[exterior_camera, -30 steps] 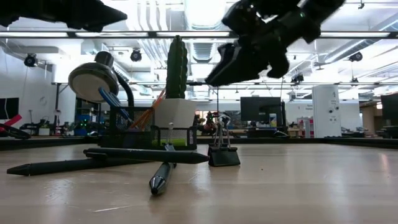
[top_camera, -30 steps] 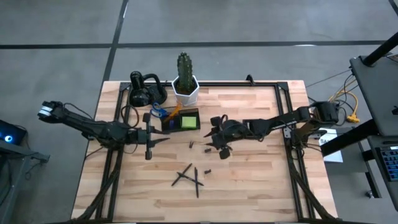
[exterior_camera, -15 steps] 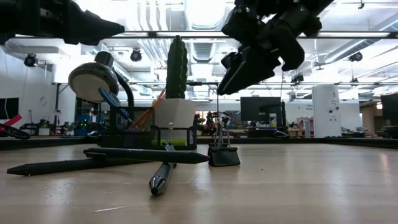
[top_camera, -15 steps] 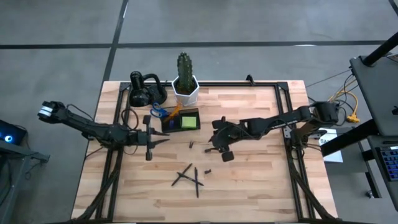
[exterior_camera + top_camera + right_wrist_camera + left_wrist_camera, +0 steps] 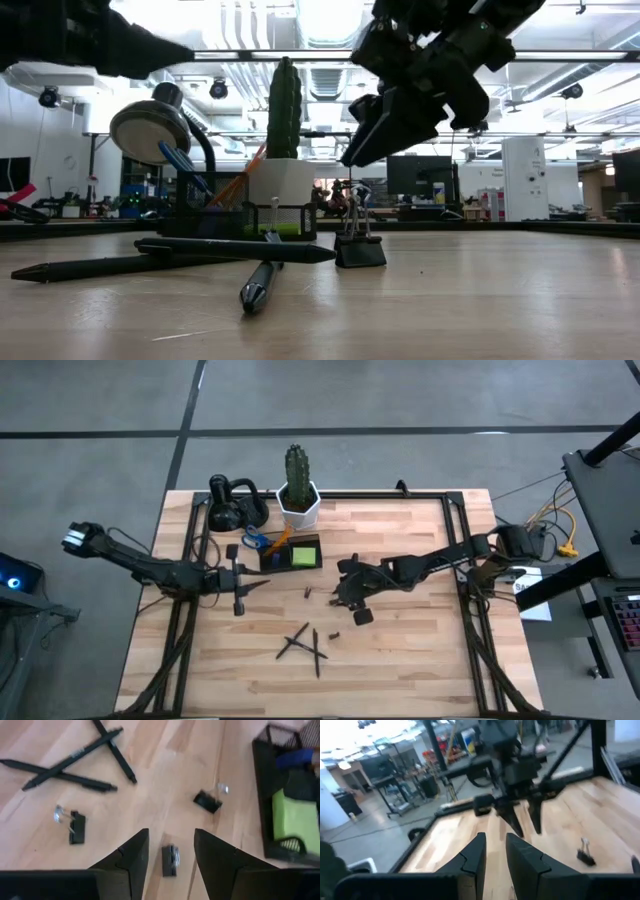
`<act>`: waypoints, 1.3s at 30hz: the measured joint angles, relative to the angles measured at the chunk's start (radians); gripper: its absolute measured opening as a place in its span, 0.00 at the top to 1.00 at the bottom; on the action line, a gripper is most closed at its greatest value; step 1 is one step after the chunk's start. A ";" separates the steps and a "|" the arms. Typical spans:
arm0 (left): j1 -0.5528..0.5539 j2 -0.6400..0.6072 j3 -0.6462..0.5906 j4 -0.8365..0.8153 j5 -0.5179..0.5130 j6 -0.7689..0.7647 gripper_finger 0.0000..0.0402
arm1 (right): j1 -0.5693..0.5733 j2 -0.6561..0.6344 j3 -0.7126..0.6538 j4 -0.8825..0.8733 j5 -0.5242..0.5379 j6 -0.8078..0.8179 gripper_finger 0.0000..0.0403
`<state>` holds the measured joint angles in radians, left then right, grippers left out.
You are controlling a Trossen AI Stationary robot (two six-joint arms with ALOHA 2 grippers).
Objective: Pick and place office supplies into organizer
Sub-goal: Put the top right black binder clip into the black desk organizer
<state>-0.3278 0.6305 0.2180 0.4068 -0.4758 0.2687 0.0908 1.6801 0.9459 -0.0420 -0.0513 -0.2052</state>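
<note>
Organizer [image 5: 297,553] sits just in front of the white cactus pot [image 5: 298,506], green sticky pad [image 5: 295,818] inside; three binder clips [image 5: 170,860] and crossed black pens [image 5: 305,644] lie loose on the table [image 5: 420,660]. Right gripper [image 5: 170,852] hovers above the clips, fingers spread, empty. Left gripper [image 5: 495,862] waits left of the organizer, fingers narrowly parted, empty.

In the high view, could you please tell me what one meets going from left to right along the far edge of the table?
Black rounded looped gadget → blue-handled scissors → green cactus in its white hexagonal pot, with the dark rectangular organizer holding a lime-green sticky-note pad just in front of the pot.
</note>
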 joint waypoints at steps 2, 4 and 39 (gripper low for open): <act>-0.012 -0.020 -0.007 0.011 -0.011 0.000 0.85 | 0.004 0.000 0.000 0.025 0.000 -0.019 0.64; -0.021 -0.041 -0.020 -0.003 -0.012 0.000 0.85 | 0.004 0.001 0.000 0.066 -0.001 -0.058 0.64; -0.027 -0.075 -0.045 0.001 -0.012 0.000 0.85 | -0.058 0.058 0.062 -0.060 -0.058 -0.006 0.61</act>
<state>-0.3553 0.5556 0.1734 0.4076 -0.4881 0.2687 0.0325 1.7382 1.0077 -0.1023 -0.1097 -0.2116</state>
